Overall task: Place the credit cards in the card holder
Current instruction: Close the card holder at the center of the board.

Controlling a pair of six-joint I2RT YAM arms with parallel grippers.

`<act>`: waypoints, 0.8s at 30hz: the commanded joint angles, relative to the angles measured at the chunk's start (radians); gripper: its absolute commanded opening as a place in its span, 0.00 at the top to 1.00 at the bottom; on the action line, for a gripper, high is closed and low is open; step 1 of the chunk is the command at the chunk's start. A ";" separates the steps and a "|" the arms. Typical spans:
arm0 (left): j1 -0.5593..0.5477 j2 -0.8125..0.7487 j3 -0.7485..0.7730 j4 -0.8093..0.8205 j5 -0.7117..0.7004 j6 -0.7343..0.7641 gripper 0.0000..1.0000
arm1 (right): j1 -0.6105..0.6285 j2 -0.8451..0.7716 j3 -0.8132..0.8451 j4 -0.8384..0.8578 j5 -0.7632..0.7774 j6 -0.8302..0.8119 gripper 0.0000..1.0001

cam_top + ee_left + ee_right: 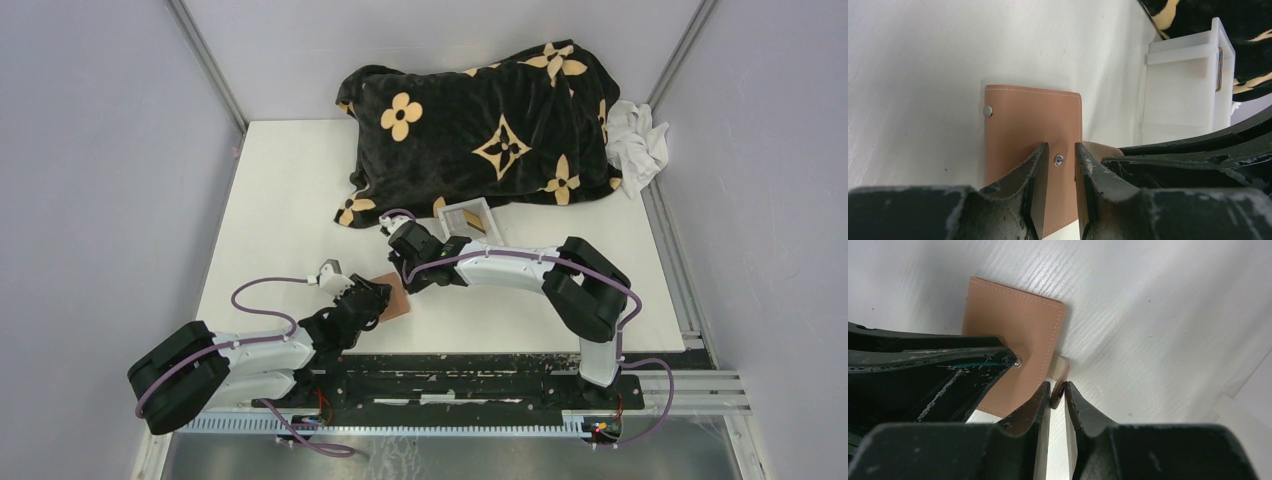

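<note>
fingers (1037,182) on card holder (1033,120), white table (280,200)

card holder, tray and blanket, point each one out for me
card holder (1028,115), left wrist view, on its tan leather face
tray (1175,90), left wrist view, on its white side wall
blanket (455,100), top view, on its black middle

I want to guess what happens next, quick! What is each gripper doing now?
Left gripper: slightly open, tips resting on the wallet.
Right gripper: closed, pinching the wallet's flap.
</note>
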 commanded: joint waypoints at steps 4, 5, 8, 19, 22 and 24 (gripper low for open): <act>-0.002 0.033 -0.005 -0.070 -0.014 -0.036 0.66 | -0.002 -0.025 0.043 0.019 -0.016 -0.005 0.75; -0.002 0.033 -0.006 -0.068 -0.013 -0.036 0.66 | -0.002 -0.028 0.043 0.018 -0.016 -0.004 0.75; -0.002 0.035 -0.005 -0.069 -0.013 -0.035 0.66 | -0.003 -0.037 0.038 0.018 -0.016 -0.003 0.74; -0.005 0.040 -0.011 -0.068 -0.014 -0.043 0.66 | -0.002 -0.056 0.031 0.024 -0.014 -0.002 0.71; -0.004 0.040 -0.012 -0.068 -0.016 -0.044 0.66 | -0.003 -0.061 0.029 0.025 -0.013 -0.002 0.71; -0.006 0.042 -0.012 -0.068 -0.016 -0.046 0.66 | -0.002 -0.063 0.028 0.025 -0.014 -0.002 0.71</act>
